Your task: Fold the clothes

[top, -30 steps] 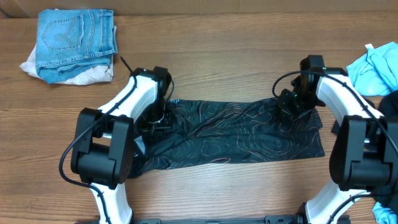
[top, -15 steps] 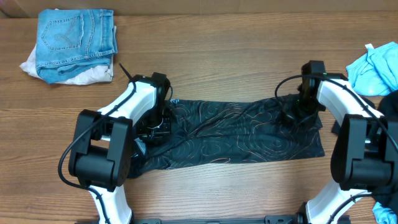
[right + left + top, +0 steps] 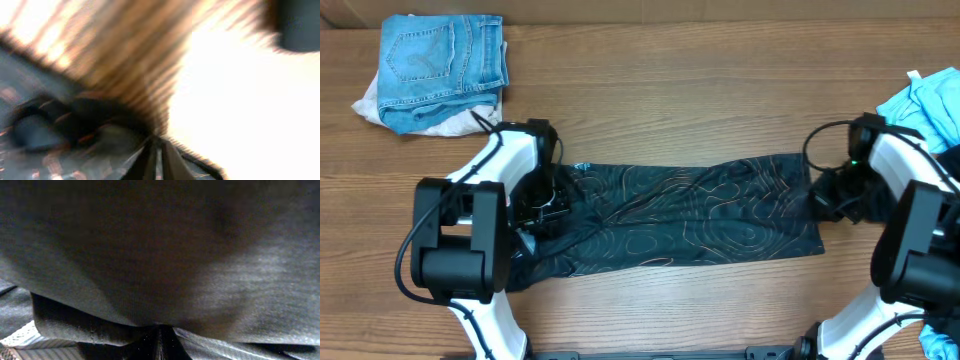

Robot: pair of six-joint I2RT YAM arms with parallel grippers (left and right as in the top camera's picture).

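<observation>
The black jersey point(image 3: 690, 215) with fine contour-line print lies as a long flat strip across the middle of the wooden table. My left gripper point(image 3: 542, 203) is down on its left end, shut on the fabric. In the left wrist view dark cloth point(image 3: 160, 255) fills the frame above the closed jaws point(image 3: 160, 347). My right gripper point(image 3: 826, 198) is at the strip's right end, shut but not holding the fabric. The right wrist view is blurred; its jaws point(image 3: 159, 162) stand nearly together with dark printed cloth point(image 3: 65, 135) beside them.
Folded blue jeans point(image 3: 442, 60) lie on a white garment point(image 3: 470, 120) at the far left corner. A light blue garment point(image 3: 925, 105) and something dark point(image 3: 950, 165) lie at the right edge.
Both grippers have moved outward, left one to the left and right one to the right. The jersey strip looks about the same length and shape as before.
</observation>
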